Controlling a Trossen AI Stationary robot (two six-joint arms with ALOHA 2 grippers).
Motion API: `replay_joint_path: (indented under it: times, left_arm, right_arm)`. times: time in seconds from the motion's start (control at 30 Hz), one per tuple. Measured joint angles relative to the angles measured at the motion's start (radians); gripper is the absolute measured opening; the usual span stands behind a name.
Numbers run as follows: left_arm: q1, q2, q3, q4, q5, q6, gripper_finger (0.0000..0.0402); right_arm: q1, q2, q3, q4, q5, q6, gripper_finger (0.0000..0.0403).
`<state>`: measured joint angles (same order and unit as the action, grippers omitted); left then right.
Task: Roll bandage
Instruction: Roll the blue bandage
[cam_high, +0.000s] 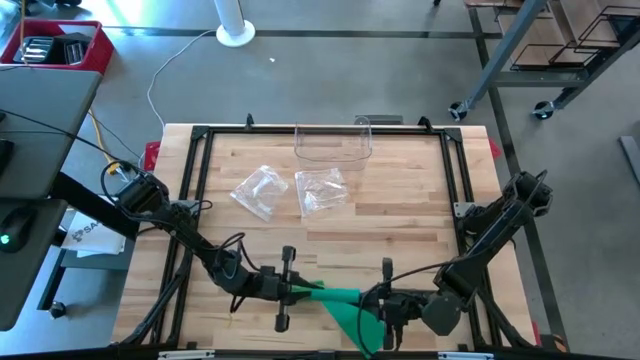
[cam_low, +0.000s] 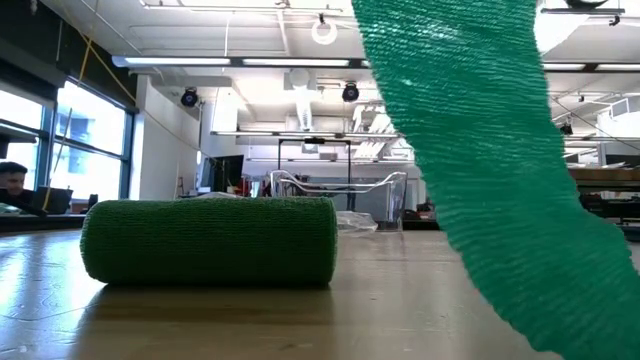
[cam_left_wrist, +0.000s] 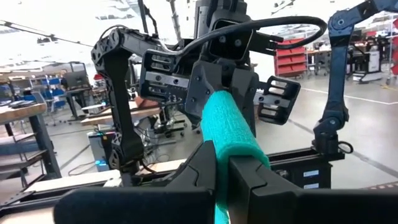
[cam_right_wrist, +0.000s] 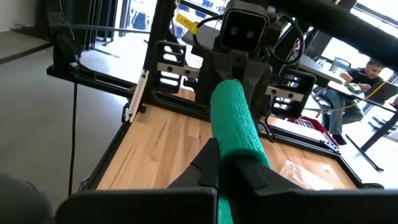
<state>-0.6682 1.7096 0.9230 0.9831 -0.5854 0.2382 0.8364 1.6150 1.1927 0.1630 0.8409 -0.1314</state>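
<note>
Wooden table (cam_high: 400, 215), near edge: green bandage (cam_high: 340, 297) stretched between left gripper (cam_high: 298, 290) and right gripper (cam_high: 372, 299), both jaws clamped on it.

Wooden table (cam_high: 400, 215): bandage roll (cam_low: 210, 242), plastic bags (cam_high: 290, 190).

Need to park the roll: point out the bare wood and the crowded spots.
Free: the table right of the plastic bags, and the left strip beside the bag. Crowded: the front edge, where the left gripper and right gripper both clamp the green bandage; the clear bin fills back centre.
</note>
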Motion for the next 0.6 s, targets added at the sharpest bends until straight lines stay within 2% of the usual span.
replay_joint_path:
  times: [0.1,0.2,0.43,0.6]
  left_arm:
    - [-0.002,0.000,0.000,-0.007,-0.005,0.006,0.0003]
    - [-0.013,0.000,0.000,-0.011,-0.048,0.032,0.0002]
    - [-0.067,0.000,0.000,0.004,-0.278,0.147,0.0001]
    - [-0.097,0.000,0.000,-0.020,-0.460,0.266,0.0001]
  right_arm:
    - [0.000,0.000,0.000,-0.014,0.013,0.005,0.0003]
    - [0.001,-0.008,0.000,-0.075,0.040,0.051,0.0025]
    - [0.024,-0.084,0.000,-0.294,0.042,0.258,0.0118]
    - [0.071,-0.107,0.000,-0.385,0.014,0.314,0.0138]
